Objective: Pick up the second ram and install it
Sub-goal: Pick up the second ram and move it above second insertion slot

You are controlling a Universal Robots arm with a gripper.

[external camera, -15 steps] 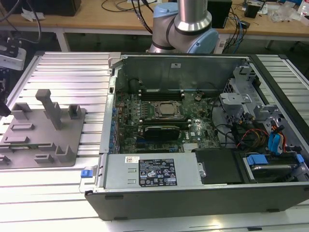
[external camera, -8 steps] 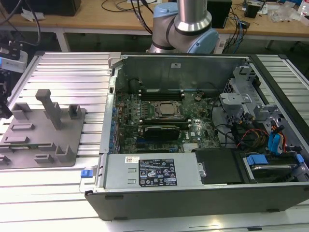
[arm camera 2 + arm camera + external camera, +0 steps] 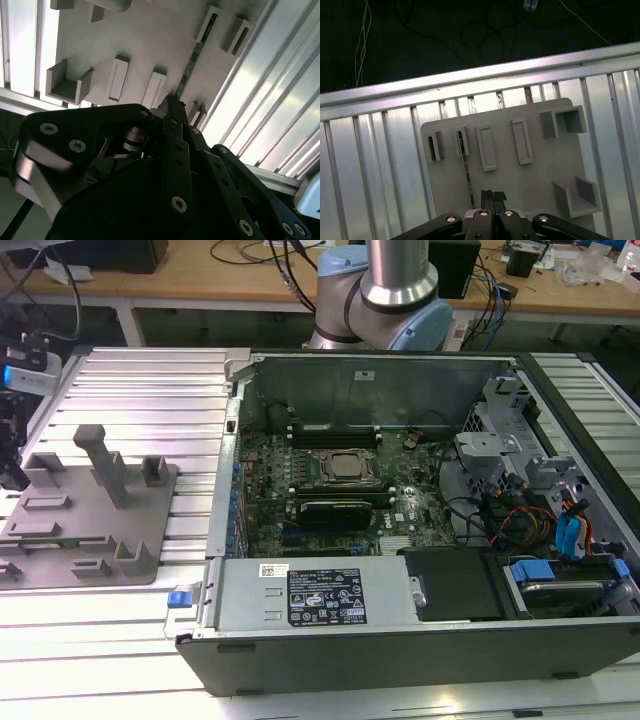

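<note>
Second ram (image 3: 467, 170) stands on edge on the holder plate (image 3: 530, 175), its long axis pointing toward the tool (image 3: 493, 193). Tool closed and empty, beside the stick's near end.

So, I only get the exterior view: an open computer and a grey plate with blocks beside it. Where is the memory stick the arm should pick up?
Observer: In the first wrist view the ram stick stands on edge on that grey plate, with one end in a slotted holder.
Visitor: And is the arm's gripper anywhere near it?
Observer: In the first wrist view the gripper hangs over the plate, its tip close beside the stick's other end. I cannot tell whether they touch.
</note>
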